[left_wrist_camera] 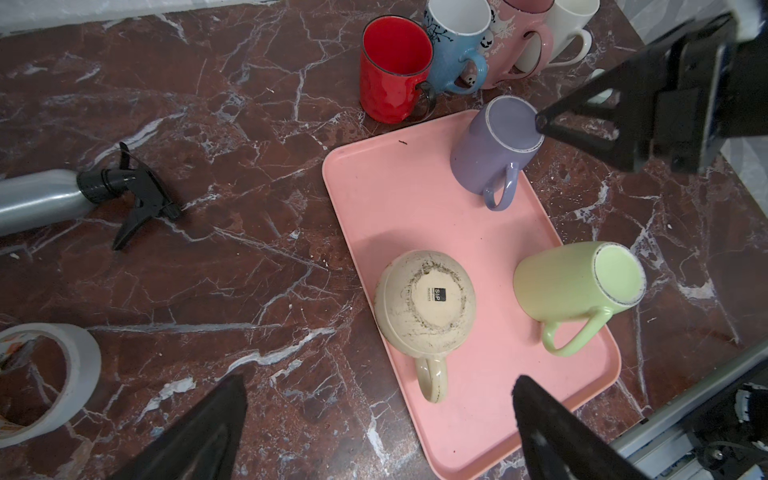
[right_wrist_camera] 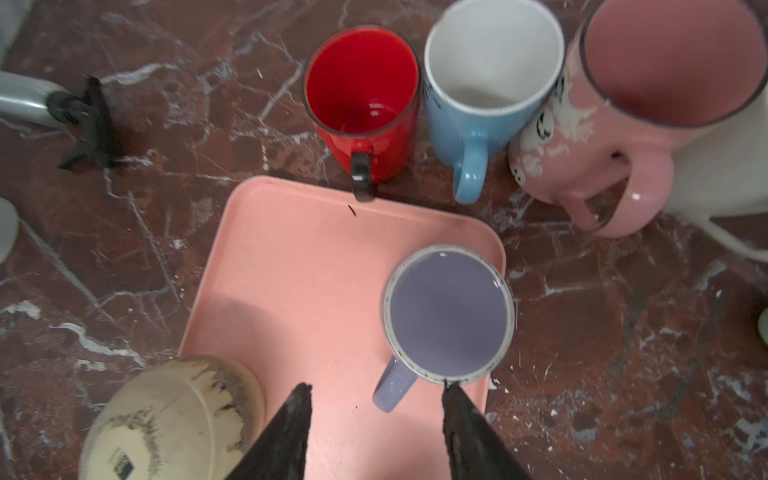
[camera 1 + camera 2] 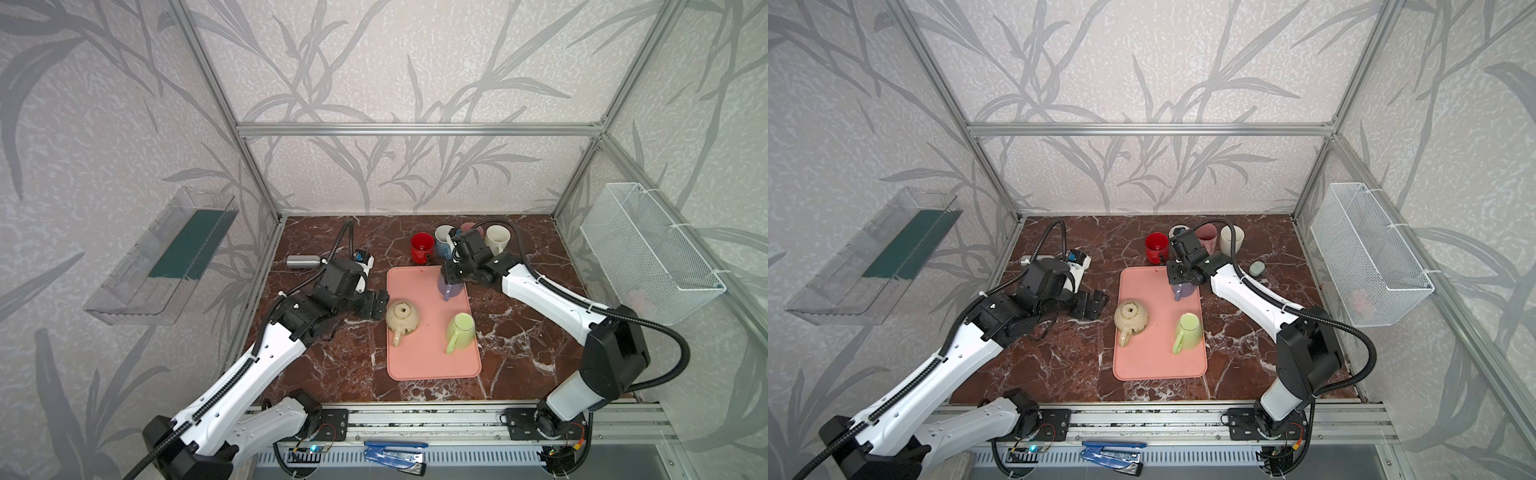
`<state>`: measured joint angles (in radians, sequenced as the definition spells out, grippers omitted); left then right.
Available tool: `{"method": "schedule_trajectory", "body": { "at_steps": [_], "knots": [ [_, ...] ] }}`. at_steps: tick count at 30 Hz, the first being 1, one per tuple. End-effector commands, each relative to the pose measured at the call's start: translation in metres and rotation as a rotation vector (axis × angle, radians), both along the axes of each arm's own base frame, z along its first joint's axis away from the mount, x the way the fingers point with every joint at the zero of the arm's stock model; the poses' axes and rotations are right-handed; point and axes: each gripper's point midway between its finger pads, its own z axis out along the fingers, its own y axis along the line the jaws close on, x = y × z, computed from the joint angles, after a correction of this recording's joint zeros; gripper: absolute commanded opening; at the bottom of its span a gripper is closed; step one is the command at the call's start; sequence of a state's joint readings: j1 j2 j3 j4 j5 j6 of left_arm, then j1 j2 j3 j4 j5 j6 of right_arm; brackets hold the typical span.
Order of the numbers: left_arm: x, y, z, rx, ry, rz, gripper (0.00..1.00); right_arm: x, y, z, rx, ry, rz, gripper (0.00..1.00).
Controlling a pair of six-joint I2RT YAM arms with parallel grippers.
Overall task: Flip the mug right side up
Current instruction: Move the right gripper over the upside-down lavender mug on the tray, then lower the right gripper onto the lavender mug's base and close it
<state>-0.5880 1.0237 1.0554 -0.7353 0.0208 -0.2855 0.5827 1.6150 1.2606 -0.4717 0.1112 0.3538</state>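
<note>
Right gripper [image 2: 378, 390], closest to the lens in the right wrist view: jaws partly apart, clamped on nothing. One black tip meets the rim of the upturned base of the lilac mug [image 2: 449, 316]; whether it touches or hangs just above cannot be told.

Lilac mug: mouth down at the far right corner of the pink tray [image 2: 299, 270], handle pointing toward the robot. Judged to be the mug in hand, since the right arm is over it.

Beige mug [image 1: 424, 299] and green mug [image 1: 573, 282]: also on the tray, both inverted, well apart from each other.

Left gripper [image 3: 380, 304]: jaws wide apart and empty, just beside the beige mug at the tray's left edge.

Red mug [image 2: 361, 91], blue mug [image 2: 465, 124], pink mug [image 2: 602, 145], white mug [image 1: 569, 25]: a row on the counter [image 1: 208, 104] beyond the tray, all mouth up.

Spray bottle [image 1: 37, 199]: lying on its side, left of the tray.

Progress: early. No grip taken on the lilac mug; grasping, lifting, turning over and setting down all remain.
</note>
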Motion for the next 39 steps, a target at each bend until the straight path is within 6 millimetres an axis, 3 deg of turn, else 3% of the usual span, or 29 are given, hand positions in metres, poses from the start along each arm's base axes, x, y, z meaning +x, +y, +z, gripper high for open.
{"method": "schedule_trajectory", "body": {
  "at_steps": [1,10,16,28,39],
  "knots": [
    [-0.007,0.001,-0.008,-0.025,0.033,0.015,0.99,0.002,-0.006,0.000,0.008,-0.028,-0.096,0.51],
    [-0.022,0.015,-0.038,-0.035,0.069,0.077,0.99,-0.006,-0.011,-0.037,-0.023,0.066,-0.266,0.49],
    [-0.027,0.023,-0.040,-0.051,0.046,0.109,0.99,-0.007,-0.012,-0.062,0.002,0.125,-0.386,0.48],
    [-0.038,0.027,-0.024,-0.100,-0.022,0.087,0.99,-0.001,-0.014,-0.082,-0.036,0.160,-0.469,0.46],
    [-0.042,0.027,-0.016,-0.129,-0.048,0.068,0.99,0.001,-0.022,-0.078,-0.113,0.150,-0.459,0.33]
  ]
}}
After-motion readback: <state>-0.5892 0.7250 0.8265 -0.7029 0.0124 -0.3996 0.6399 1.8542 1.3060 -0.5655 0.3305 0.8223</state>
